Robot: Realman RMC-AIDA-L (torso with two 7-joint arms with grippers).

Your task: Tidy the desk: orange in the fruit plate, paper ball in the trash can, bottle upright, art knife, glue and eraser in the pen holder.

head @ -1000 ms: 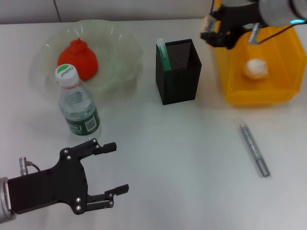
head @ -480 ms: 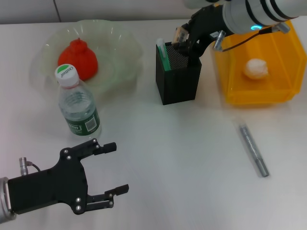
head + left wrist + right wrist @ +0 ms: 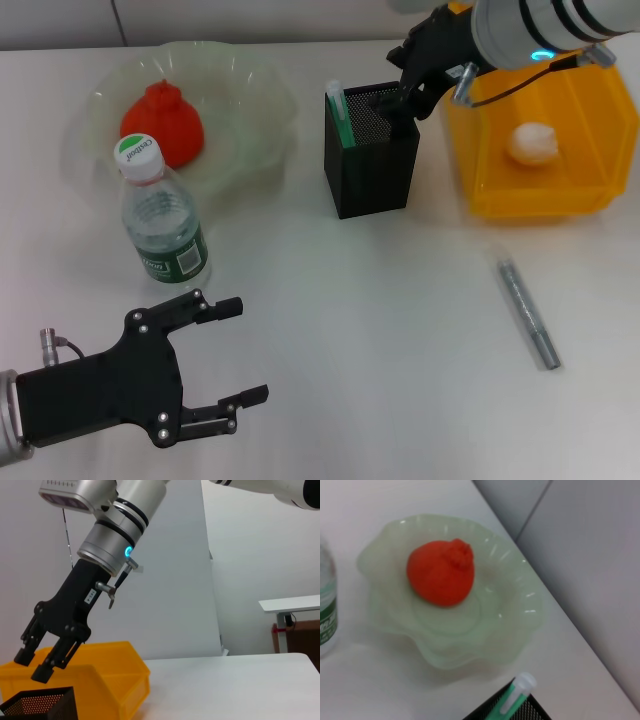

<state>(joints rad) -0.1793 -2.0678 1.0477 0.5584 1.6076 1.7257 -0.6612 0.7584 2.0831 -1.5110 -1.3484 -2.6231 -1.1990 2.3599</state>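
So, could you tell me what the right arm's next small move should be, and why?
Probably lift the right gripper away from the pen holder and head toward the metal art knife lying on the desk. The gripper looks empty above the holder, and the knife remains outside.

The white desk (image 3: 330, 300) carries the fruit plate (image 3: 250, 150), bottle (image 3: 165, 232), pen holder (image 3: 375, 175), trash can (image 3: 545, 190) and what looks like a grey art knife (image 3: 528, 312).
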